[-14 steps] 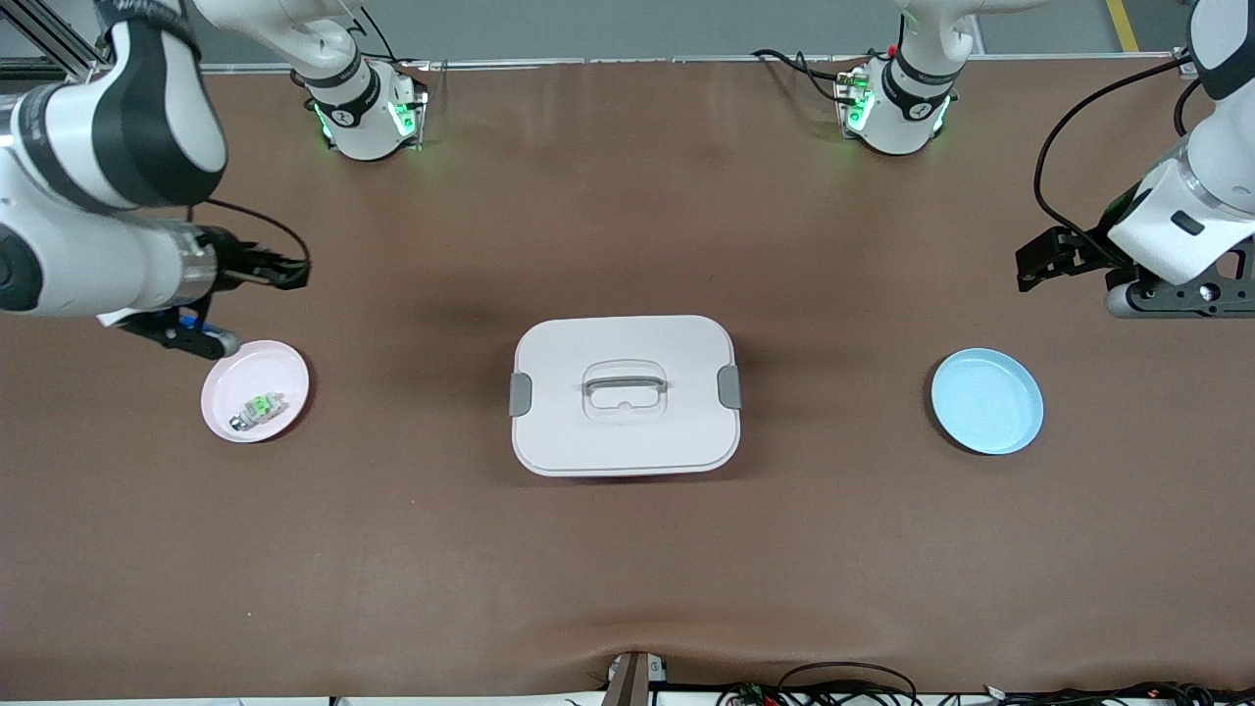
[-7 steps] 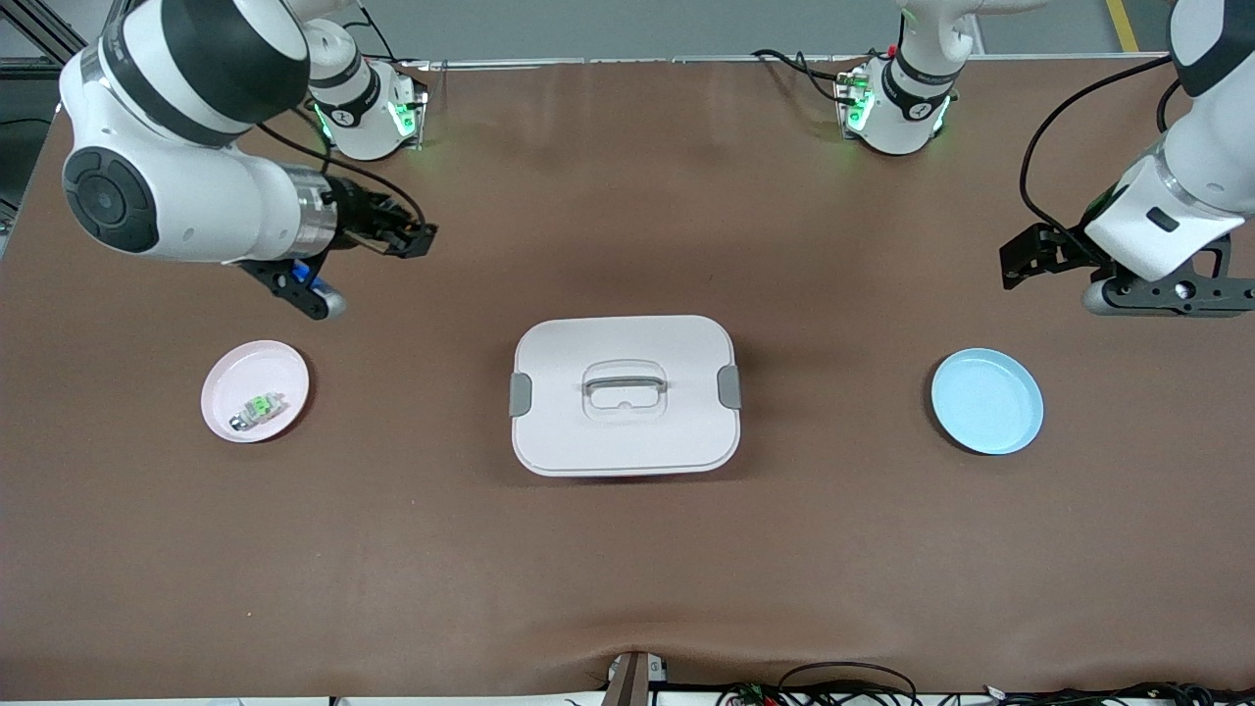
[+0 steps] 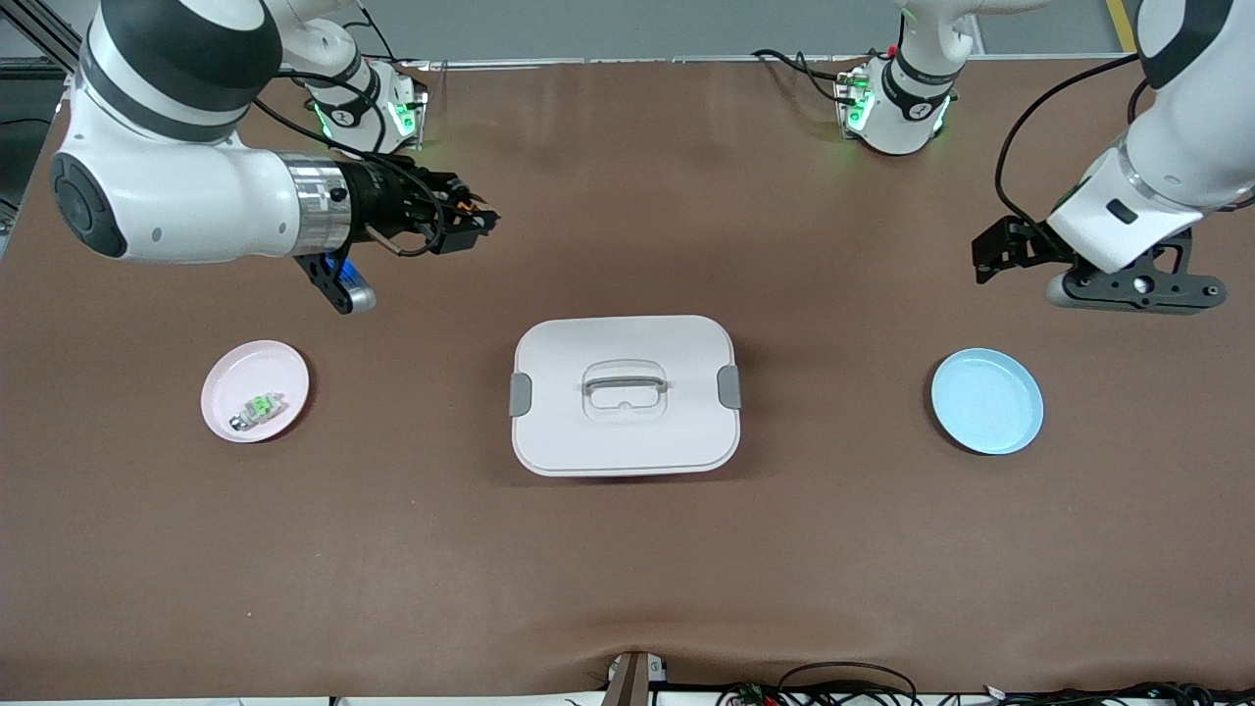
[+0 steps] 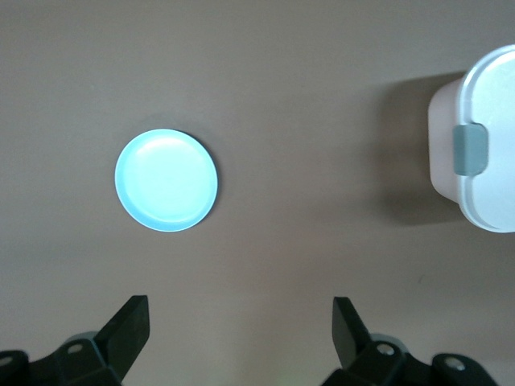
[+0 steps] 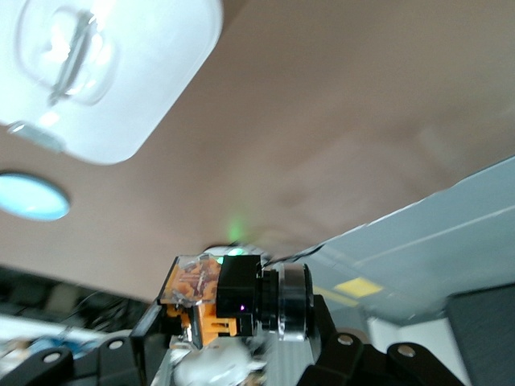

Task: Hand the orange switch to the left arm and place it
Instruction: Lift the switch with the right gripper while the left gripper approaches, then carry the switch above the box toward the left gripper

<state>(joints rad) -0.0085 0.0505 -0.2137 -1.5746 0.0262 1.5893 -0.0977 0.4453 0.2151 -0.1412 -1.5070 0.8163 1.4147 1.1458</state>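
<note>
Front view: right tool [image 3: 480, 221] hanging over bare tabletop [image 3: 627, 549] at about eleven o'clock from the box [image 3: 625, 394], clamping the orange switch [image 3: 472, 207]. Left tool [image 3: 985, 257] hovering at about twelve o'clock from the blue plate [image 3: 986, 401], spread wide, gripping nothing.

Left wrist view: fingers [image 4: 129, 328] gaping apart above blue plate and box.

Right wrist view: pinching the orange switch tight.

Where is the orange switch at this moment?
The orange switch is held in the right end effector, in the air over bare table near the right arm's base, away from the white box.
</note>
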